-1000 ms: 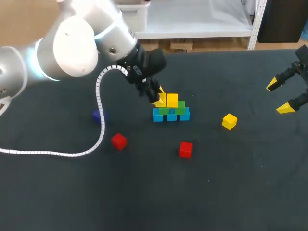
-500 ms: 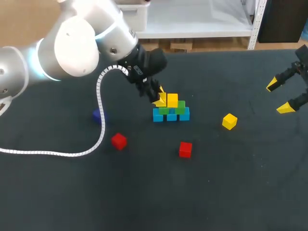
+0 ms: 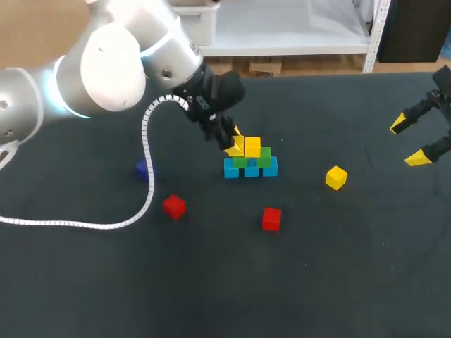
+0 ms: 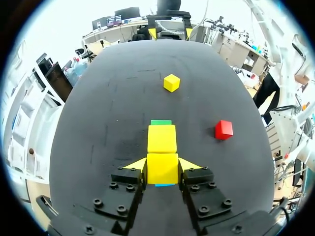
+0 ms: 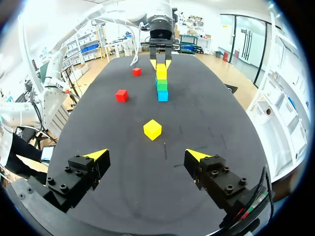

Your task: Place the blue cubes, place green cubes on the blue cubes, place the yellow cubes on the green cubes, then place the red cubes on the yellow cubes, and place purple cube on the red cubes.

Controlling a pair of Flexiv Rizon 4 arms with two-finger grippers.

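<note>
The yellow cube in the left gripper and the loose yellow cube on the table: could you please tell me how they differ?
The held yellow cube sits clamped between the left gripper's fingers; the loose yellow cube has nothing touching it. The held yellow cube is up on the stack, beside another yellow cube; the loose yellow cube lies on the table, apart from the stack. Both look alike in colour and size.

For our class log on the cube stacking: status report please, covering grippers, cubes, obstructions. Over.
Left gripper shut on yellow cube at the stack. Right gripper open, clear of it. Two red cubes loose. Nothing blocking.
</note>
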